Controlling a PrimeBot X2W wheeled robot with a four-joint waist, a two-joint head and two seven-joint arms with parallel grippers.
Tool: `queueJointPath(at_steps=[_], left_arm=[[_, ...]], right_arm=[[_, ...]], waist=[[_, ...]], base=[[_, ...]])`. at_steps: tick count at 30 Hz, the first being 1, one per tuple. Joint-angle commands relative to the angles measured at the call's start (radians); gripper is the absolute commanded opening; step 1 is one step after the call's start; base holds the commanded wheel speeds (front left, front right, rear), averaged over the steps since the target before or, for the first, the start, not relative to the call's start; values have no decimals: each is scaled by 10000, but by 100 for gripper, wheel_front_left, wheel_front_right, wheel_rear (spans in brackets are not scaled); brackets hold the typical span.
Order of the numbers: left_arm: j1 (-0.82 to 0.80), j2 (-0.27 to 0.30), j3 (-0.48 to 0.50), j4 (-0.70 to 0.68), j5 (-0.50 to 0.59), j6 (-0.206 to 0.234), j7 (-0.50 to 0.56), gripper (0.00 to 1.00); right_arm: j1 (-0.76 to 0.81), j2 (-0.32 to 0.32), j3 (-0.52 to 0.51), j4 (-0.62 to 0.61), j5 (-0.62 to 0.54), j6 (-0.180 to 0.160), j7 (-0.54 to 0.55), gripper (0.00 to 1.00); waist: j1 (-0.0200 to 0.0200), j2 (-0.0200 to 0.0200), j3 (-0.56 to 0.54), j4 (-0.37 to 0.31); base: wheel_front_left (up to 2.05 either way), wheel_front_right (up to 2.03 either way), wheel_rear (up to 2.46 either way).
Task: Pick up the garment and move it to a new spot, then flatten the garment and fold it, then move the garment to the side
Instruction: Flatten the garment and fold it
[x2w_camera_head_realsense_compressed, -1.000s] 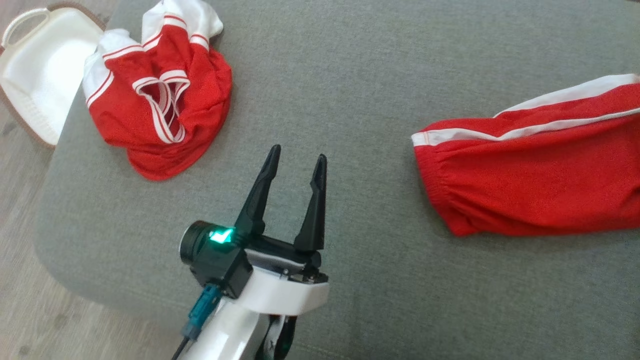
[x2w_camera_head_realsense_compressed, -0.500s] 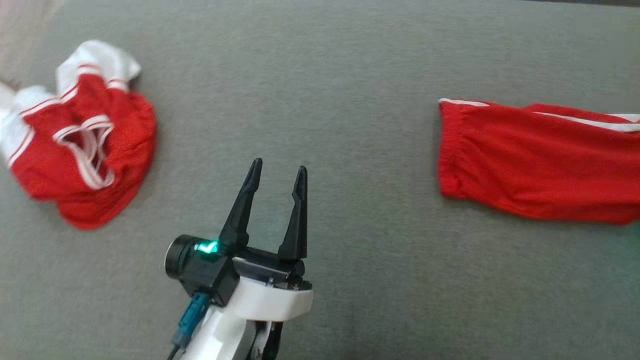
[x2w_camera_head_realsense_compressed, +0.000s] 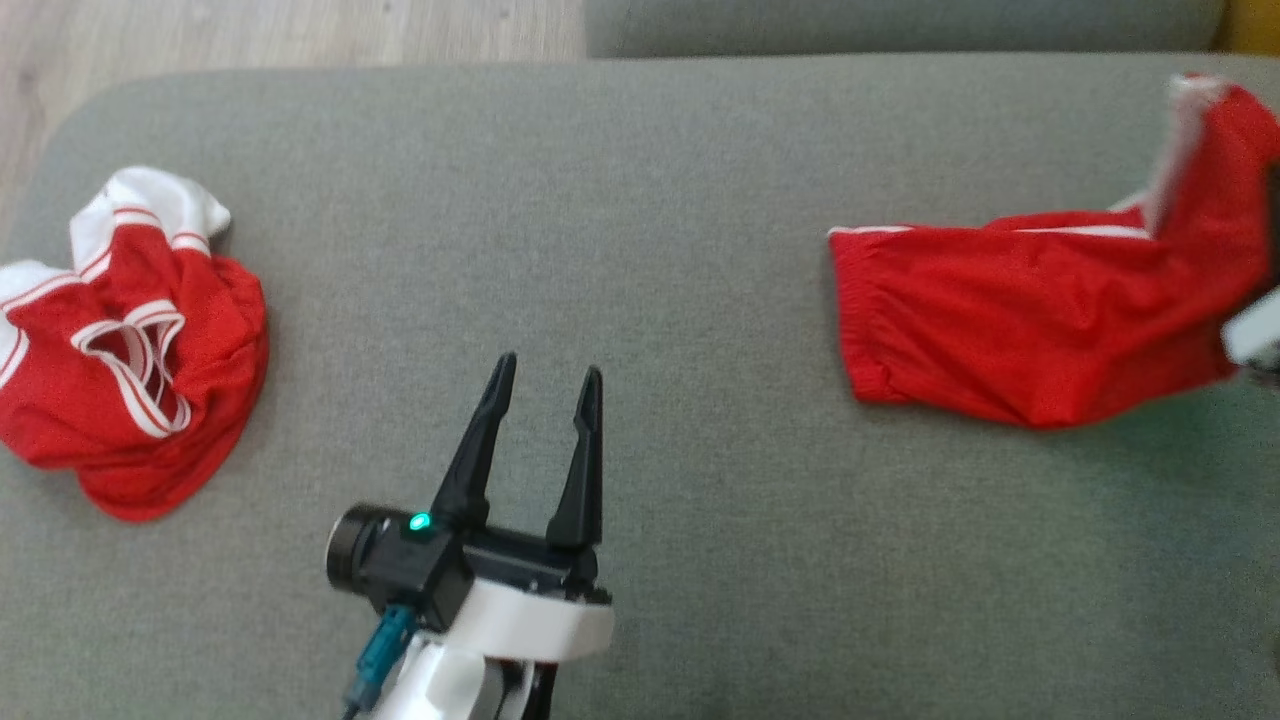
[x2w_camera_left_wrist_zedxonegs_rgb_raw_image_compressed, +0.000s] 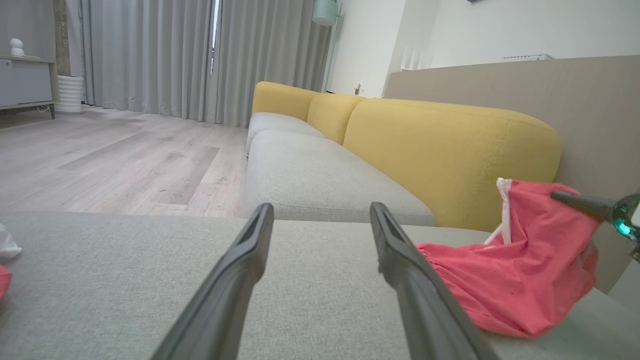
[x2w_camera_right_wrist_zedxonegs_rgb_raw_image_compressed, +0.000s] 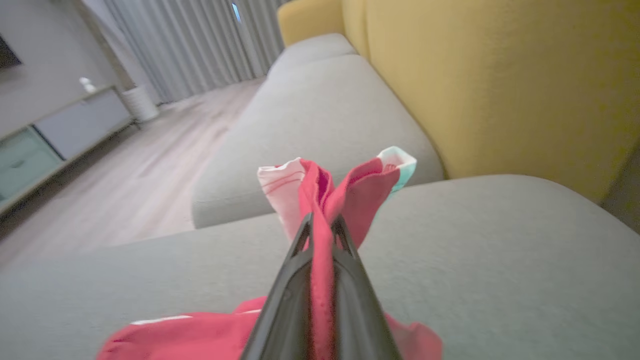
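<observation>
We've raised one end of the red shorts (x2w_camera_head_realsense_compressed: 1000, 330) at the sofa cushion's (x2w_camera_head_realsense_compressed: 640, 200) right edge, right end effector (x2w_camera_right_wrist_zedxonegs_rgb_raw_image_compressed: 322, 222) clamped on; left end effector (x2w_camera_head_realsense_compressed: 545, 385) apart.

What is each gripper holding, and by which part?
The right gripper pinches the red garment by a bunched, white-trimmed edge; the left gripper is open and empty.

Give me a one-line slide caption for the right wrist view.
Right gripper shut on a pinched fold of the red garment, held above the grey sofa seat, yellow backrest behind.
</observation>
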Motion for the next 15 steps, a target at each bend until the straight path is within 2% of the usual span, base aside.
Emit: queueJointPath(at_steps=[1,7,13,14,15], left_arm=[[-53,9,315,-270,104,-43,-51,100],[116,9,251,-248,69,-74,-51,100],[161,9,168,-251,20,-96,-51,100],[157,9,146,-241,2,-99,-51,100],[156,9,123,-228,-14,-96,-51,100]], right_arm=[[-157,35,107,-585,96,65,63,0],[104,1708,329,-1933,-229,65,470,0],[604,3515,944,-2054,-1026,65,726,0],[714,3696,1087,-1980,-1108,65,758,43],[824,3836,1279,-1960,-1107,65,766,100]], waist=[[1,0,-207,-34],[1,0,-484,163],[1,0,-517,505],[1,0,-527,567],[1,0,-542,632]], base=[[0,0,0],[0,0,0],[0,0,0],[0,0,0],[0,0,0]])
